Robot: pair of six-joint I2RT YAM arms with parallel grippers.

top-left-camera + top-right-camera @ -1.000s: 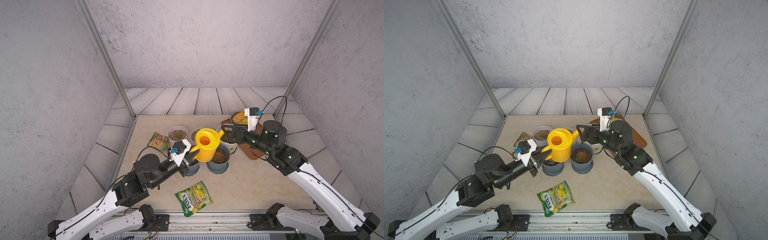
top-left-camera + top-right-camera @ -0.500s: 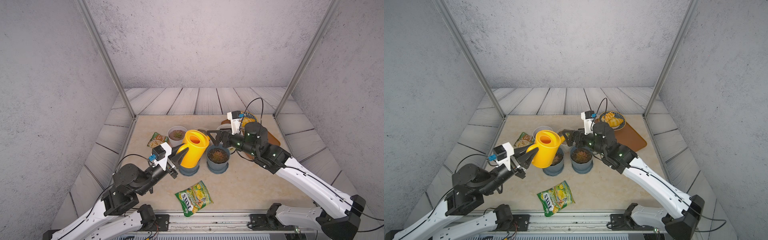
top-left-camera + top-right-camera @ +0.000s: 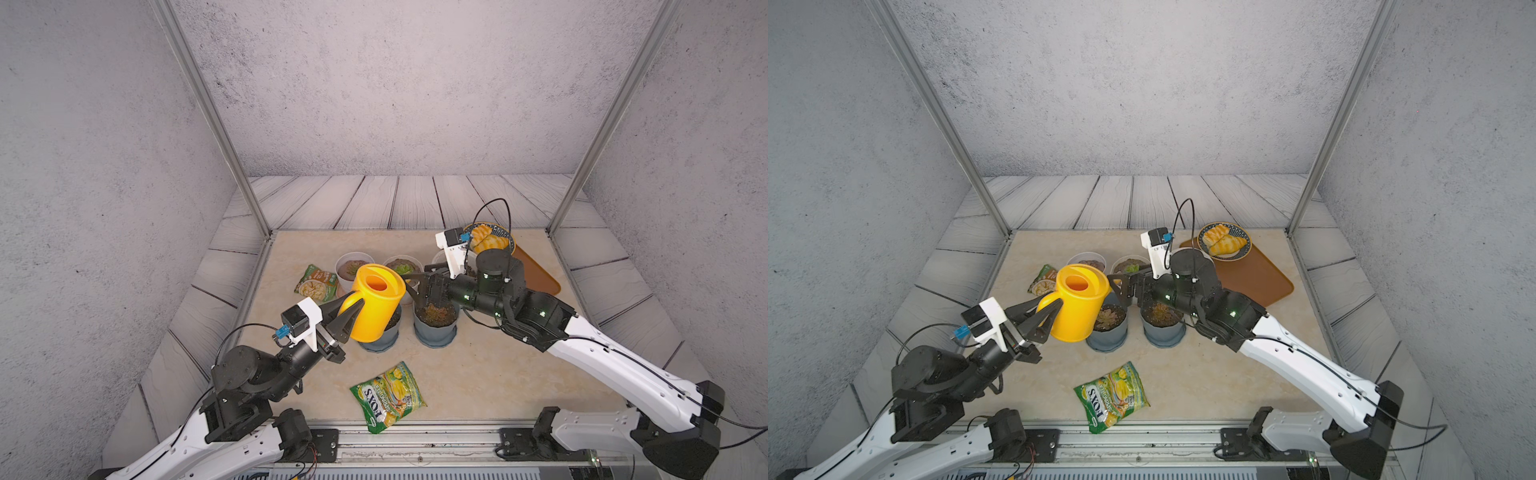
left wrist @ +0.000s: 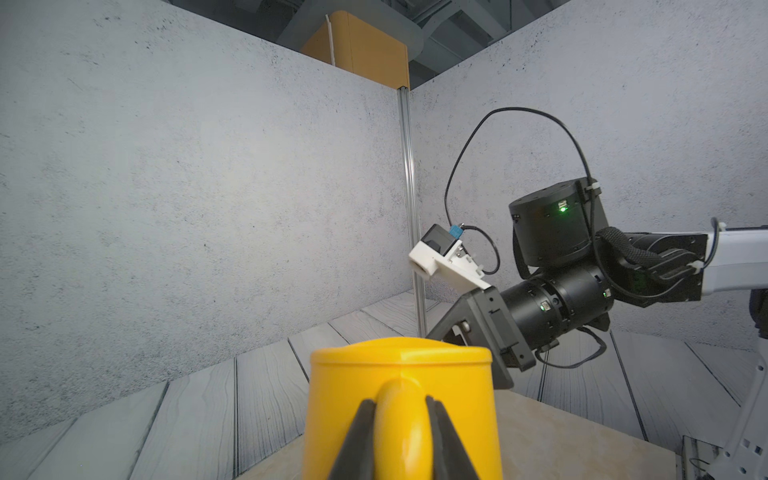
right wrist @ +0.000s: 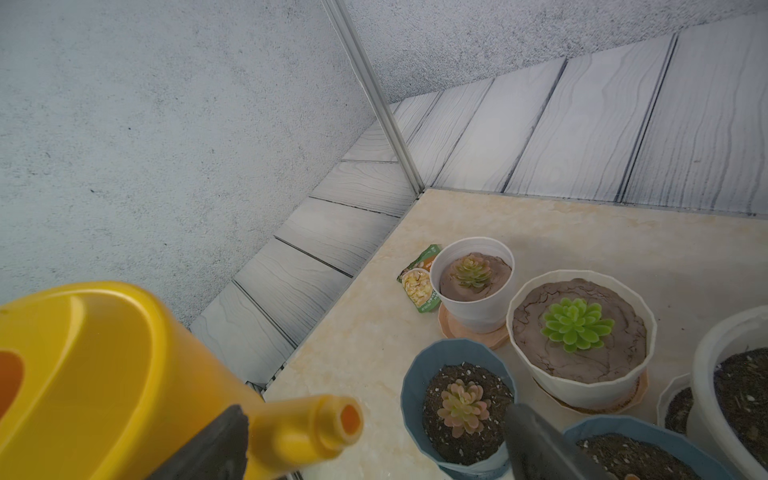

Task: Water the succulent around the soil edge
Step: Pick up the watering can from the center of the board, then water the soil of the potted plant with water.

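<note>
Succulent: small pink rosette succulent (image 5: 461, 405) in dark soil in a round blue plastic pot (image 3: 1106, 338), near the middle of the beige table (image 3: 1204, 386)
Watering can: yellow plastic watering can (image 3: 1077, 303), upright and lifted off the table, just beside that blue pot on the left arm's side and hiding part of it in both top views; its short spout (image 5: 328, 424) points toward the right arm
Left gripper: left gripper (image 4: 400, 405) pinching the can's curved handle from both sides
Right gripper: right gripper (image 5: 380, 436) spread wide, with the spout between its fingers; I cannot tell whether a finger touches it
Neighbouring pots: a second blue pot (image 3: 1163, 332) just beside the first; behind them a small white pot (image 5: 473, 307) and a larger white pot (image 5: 582, 382), each holding a green succulent
Further out: a green snack bag (image 3: 388, 395) near the front edge, a smaller green packet (image 3: 316, 284) beside the small white pot, and a patterned plate (image 3: 1246, 245) of pastries on a brown mat (image 3: 1254, 278)
</note>
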